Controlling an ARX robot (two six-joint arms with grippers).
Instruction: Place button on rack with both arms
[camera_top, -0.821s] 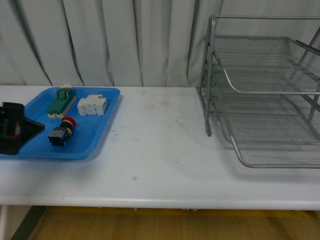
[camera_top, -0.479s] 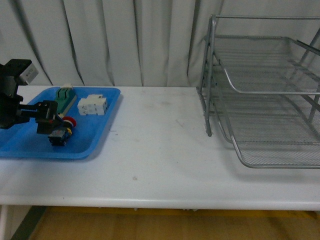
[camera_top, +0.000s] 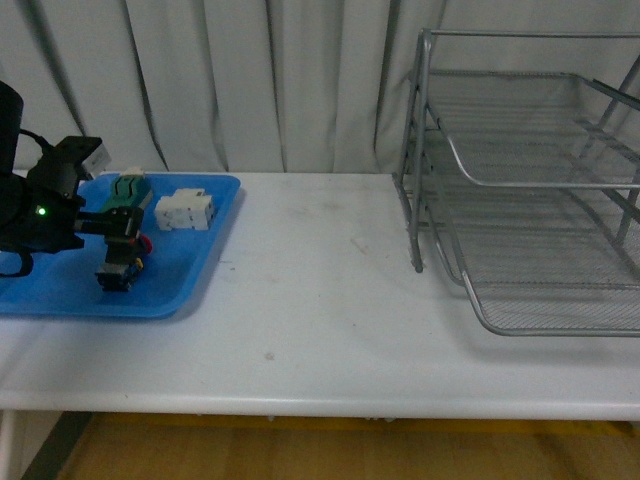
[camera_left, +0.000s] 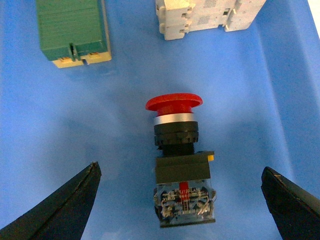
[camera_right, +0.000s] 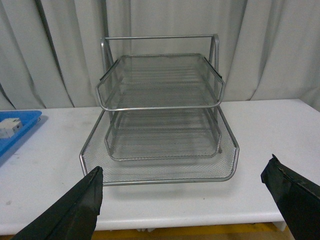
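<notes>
— Red cap (camera_left: 174, 102) pointing away from you?
— Yes. My left pincer (camera_left: 178, 172) is hovering spread wide, the button (camera_left: 180, 170) lying centred beneath it on the blue tray (camera_left: 280, 100), lengthwise across my closing line. My right pincer (camera_right: 183, 167), also spread, is facing the distant rack (camera_right: 160, 107).

Lighting: even, diffuse, moderately bright in all views.
Front view soft, slightly blurred; left wrist view sharp on the button (camera_left: 181, 170), pale sheen on the blue tray (camera_left: 50, 130) beside it.
</notes>
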